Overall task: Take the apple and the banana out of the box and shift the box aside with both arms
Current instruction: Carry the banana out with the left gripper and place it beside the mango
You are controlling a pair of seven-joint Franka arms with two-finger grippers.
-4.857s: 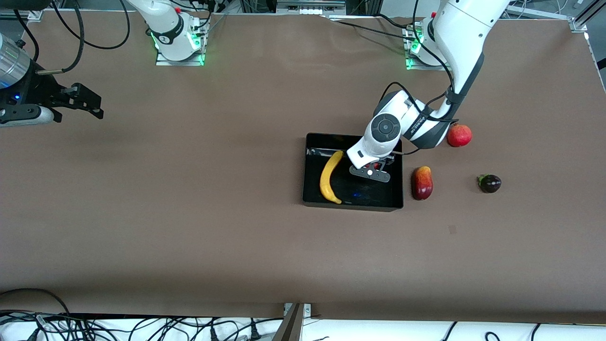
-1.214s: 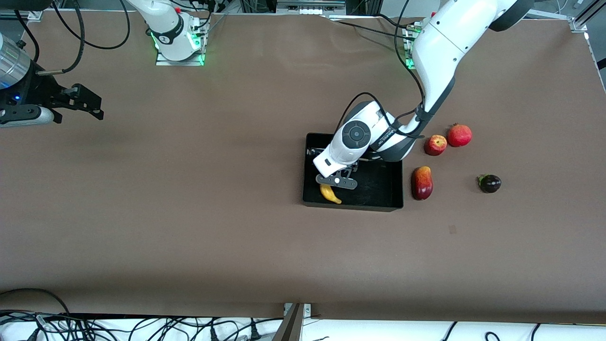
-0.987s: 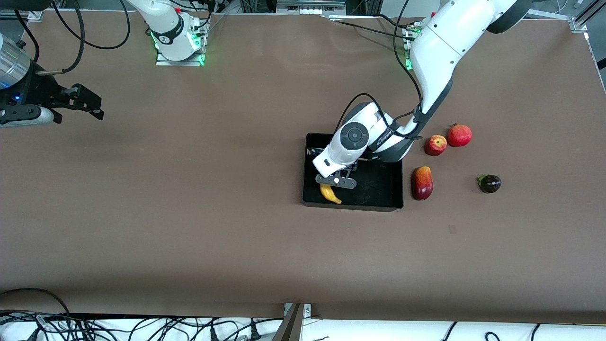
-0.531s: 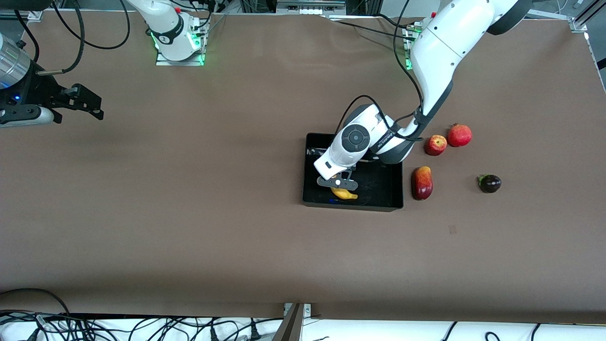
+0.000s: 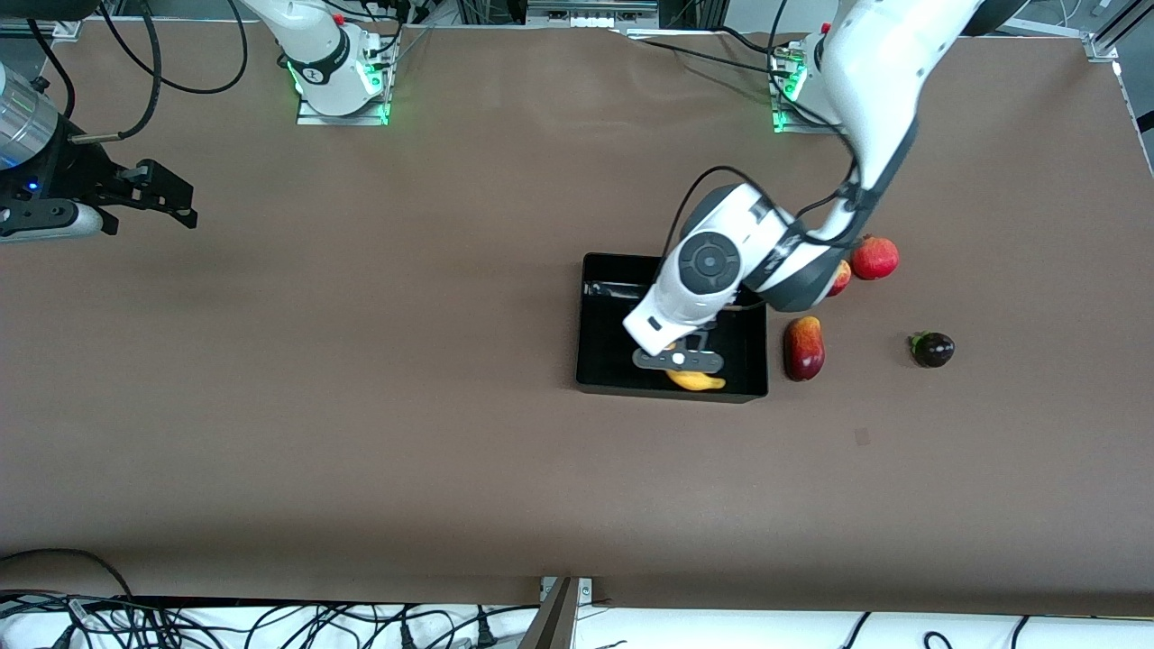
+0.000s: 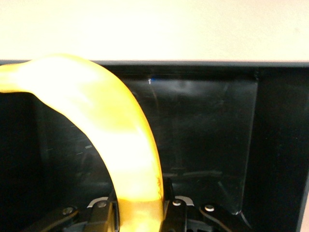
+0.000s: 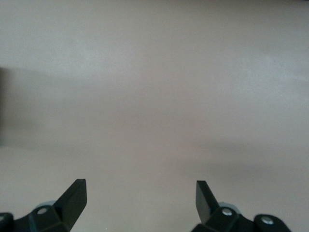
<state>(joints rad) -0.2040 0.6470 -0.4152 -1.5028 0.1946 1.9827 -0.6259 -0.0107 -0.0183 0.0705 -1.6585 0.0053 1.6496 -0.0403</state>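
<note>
My left gripper is shut on the yellow banana and holds it low over the black tray, by the tray's wall nearest the front camera. In the left wrist view the banana curves up from between the left gripper's fingers, with the tray's glossy wall past it. The small red apple lies on the table off the tray, toward the left arm's end, mostly hidden by the left arm. My right gripper is open and empty, waiting over bare table.
A round red fruit lies beside the apple. The red-and-yellow mango lies just off the tray toward the left arm's end, with a dark purple fruit farther that way. Cables run along the table's edges.
The apple left the tray and now lies on the table. My left gripper then closed on the banana and carried it within the tray toward the left arm's end. The right arm stayed still.
</note>
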